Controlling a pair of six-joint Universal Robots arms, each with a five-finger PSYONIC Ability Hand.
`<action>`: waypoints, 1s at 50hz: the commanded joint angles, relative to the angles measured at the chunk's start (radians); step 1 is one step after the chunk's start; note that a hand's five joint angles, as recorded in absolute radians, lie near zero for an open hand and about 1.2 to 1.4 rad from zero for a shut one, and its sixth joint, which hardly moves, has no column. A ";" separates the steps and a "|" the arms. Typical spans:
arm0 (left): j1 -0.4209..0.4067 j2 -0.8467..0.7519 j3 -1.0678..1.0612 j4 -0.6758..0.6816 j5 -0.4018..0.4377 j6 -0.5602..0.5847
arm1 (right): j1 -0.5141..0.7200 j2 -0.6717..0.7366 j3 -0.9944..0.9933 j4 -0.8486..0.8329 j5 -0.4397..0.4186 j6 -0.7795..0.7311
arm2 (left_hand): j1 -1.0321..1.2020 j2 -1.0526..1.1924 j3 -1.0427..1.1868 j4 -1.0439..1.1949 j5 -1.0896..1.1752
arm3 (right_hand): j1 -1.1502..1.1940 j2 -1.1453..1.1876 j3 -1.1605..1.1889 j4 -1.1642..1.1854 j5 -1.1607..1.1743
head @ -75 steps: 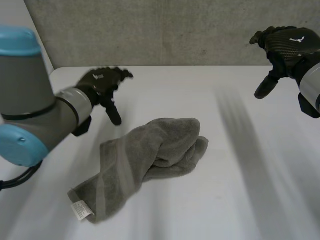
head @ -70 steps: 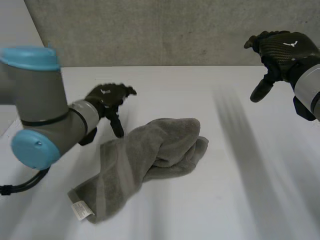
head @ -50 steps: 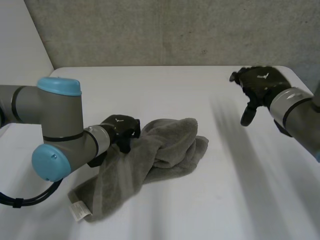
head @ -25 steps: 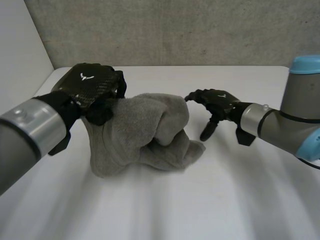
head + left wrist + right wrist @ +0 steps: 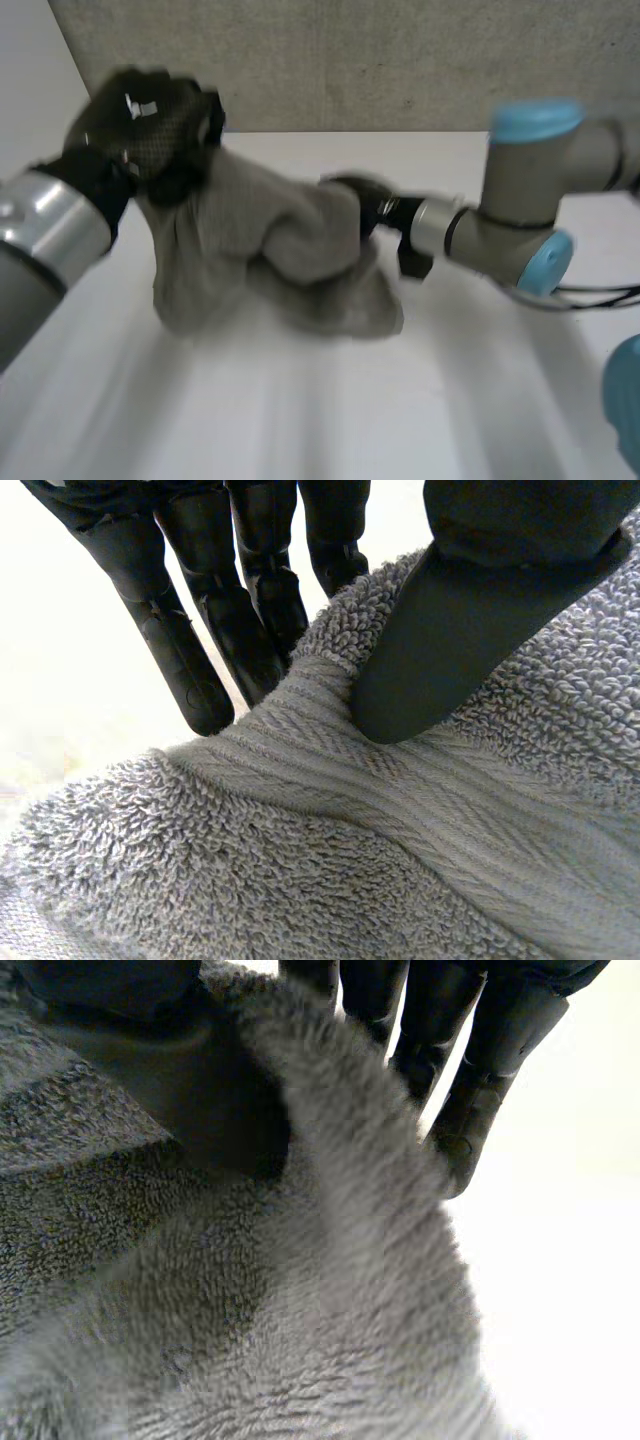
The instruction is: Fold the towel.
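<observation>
The left robot hand [image 5: 148,125] is pinching the towel [image 5: 245,250] by its hem, raised far left, and the right robot hand [image 5: 350,192] is clutching a fold (the rest is slumping on the surface [image 5: 330,410]), so they should be drawing apart evenly.

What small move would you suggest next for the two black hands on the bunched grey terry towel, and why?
Probably draw the hands apart to spread it. The left hand pinches the grey terry towel at its woven band, with that end up off the white table; the right hand has a fold between thumb and fingers, and the cloth between them is bunched.
</observation>
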 commanded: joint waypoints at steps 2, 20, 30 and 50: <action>-0.010 -0.156 0.285 0.205 -0.159 -0.029 | -0.046 -0.300 0.061 -0.272 0.367 -0.066 | 0.262 0.185 0.183 0.178 0.248 | 0.071 0.074 0.089 0.059 0.075; -0.004 -0.445 -0.021 0.403 -0.188 -0.046 | -0.031 -0.438 0.745 -0.360 0.390 -0.601 | 0.262 0.185 0.183 0.178 0.248 | 0.071 0.074 0.089 0.059 0.075; -0.004 -0.520 -0.210 0.434 -0.130 -0.033 | -0.037 -0.373 0.948 -0.349 0.393 -0.735 | 0.248 0.171 0.169 0.164 0.234 | 0.071 0.074 0.089 0.059 0.075; 0.005 -0.148 -0.368 0.256 -0.110 0.022 | -0.049 -0.659 1.014 -0.180 0.365 -0.721 | -0.570 -0.648 -0.649 -0.655 -0.585 | -1.117 -1.113 -1.098 -1.128 -1.113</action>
